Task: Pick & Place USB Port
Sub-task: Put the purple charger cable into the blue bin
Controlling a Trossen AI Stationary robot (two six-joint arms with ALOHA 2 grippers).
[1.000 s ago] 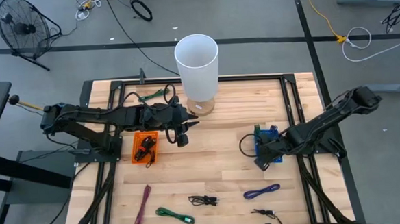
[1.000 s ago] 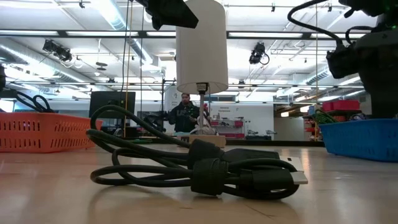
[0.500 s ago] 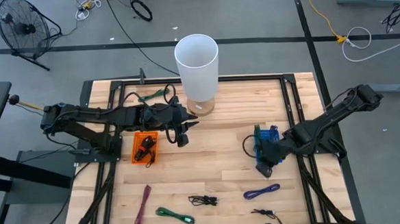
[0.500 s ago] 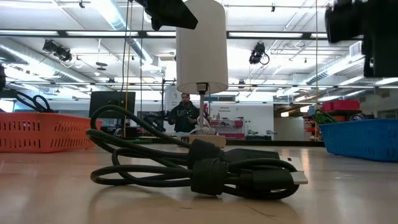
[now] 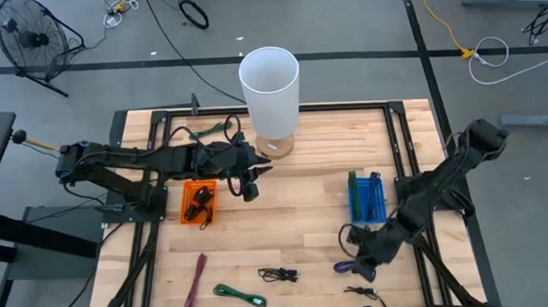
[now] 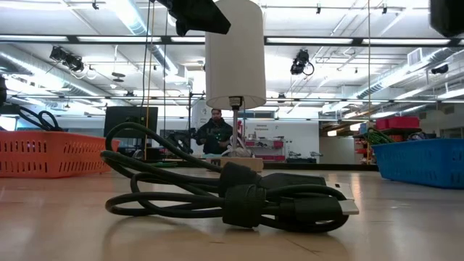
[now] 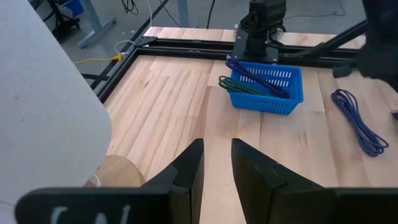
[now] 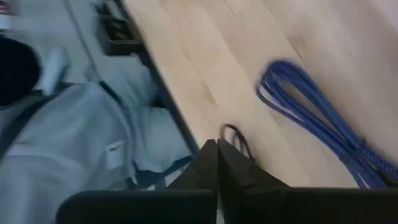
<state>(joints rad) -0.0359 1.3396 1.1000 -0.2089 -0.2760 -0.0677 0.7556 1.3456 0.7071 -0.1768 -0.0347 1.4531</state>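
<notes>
Several coiled cables lie near the table's near edge: a blue one (image 5: 359,261) (image 8: 314,121), a black one with a flat plug (image 5: 278,274) (image 6: 232,197), a small black one (image 5: 361,292), a green one (image 5: 239,294) and a purple strap (image 5: 196,281). My right gripper (image 5: 364,254) (image 8: 216,149) is shut and empty, low over the table beside the blue cable. My left gripper (image 5: 248,186) (image 7: 216,163) is open and empty, held above the table by the white cylinder (image 5: 270,88). The blue basket (image 5: 366,198) (image 7: 266,90) holds blue and green cables.
An orange basket (image 5: 199,202) (image 6: 43,154) with dark items stands under the left arm. The tall white cylinder (image 6: 233,51) stands on a wooden disc near the far edge. A black frame (image 5: 414,165) borders the table. Bare wood lies between the baskets. A person (image 6: 215,134) stands far behind.
My right gripper has left the blue basket and swung toward the table's near edge and slightly left, ending beside the blue cable. No cable or basket has moved.
</notes>
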